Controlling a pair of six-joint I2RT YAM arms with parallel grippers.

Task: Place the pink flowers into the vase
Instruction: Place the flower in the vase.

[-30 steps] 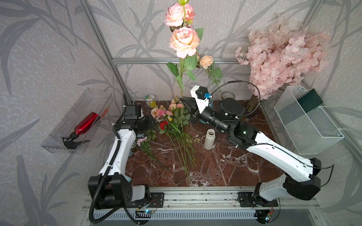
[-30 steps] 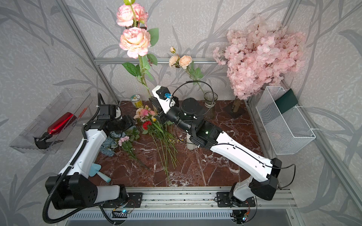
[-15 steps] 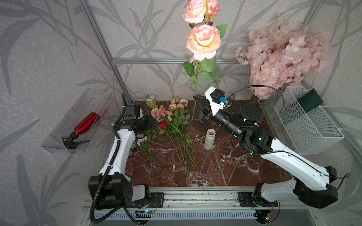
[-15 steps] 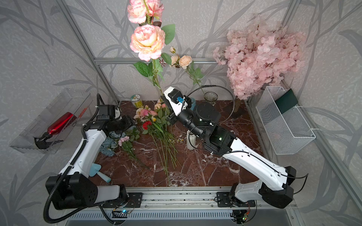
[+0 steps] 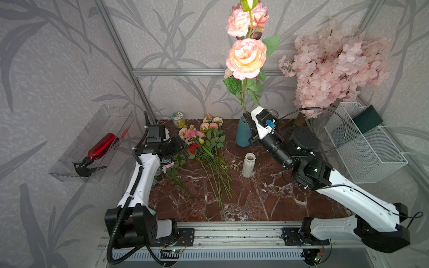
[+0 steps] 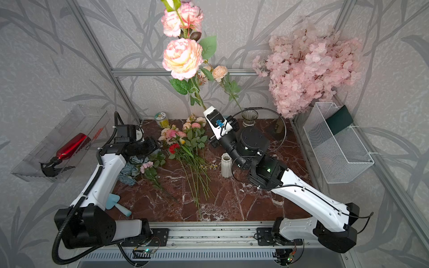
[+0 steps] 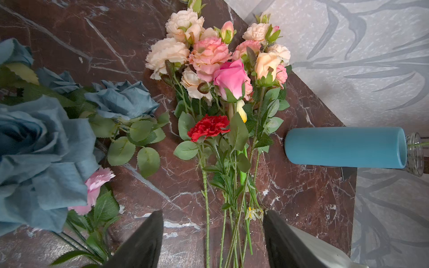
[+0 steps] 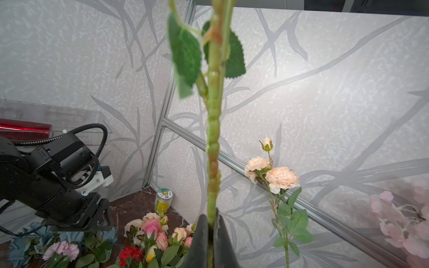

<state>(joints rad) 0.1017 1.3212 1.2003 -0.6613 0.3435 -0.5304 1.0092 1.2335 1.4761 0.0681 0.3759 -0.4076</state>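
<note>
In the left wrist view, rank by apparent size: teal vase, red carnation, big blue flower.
1. big blue flower, though nearness to the camera may inflate it
2. teal vase
3. red carnation

The pink flower spray [image 5: 246, 58] loses its topmost bud past the upper edge in both top views. In the right wrist view its stem [image 8: 213, 130] is blurred and its heads lie out of frame. In a top view the right arm covers one side of the blue vase [image 5: 241, 137]. The fingers of the left end effector [image 7: 212, 211] and the glass vase [image 7: 415, 153] are cut by the left wrist picture's edges. The jar [image 5: 178, 118] label is too small to read.
</note>
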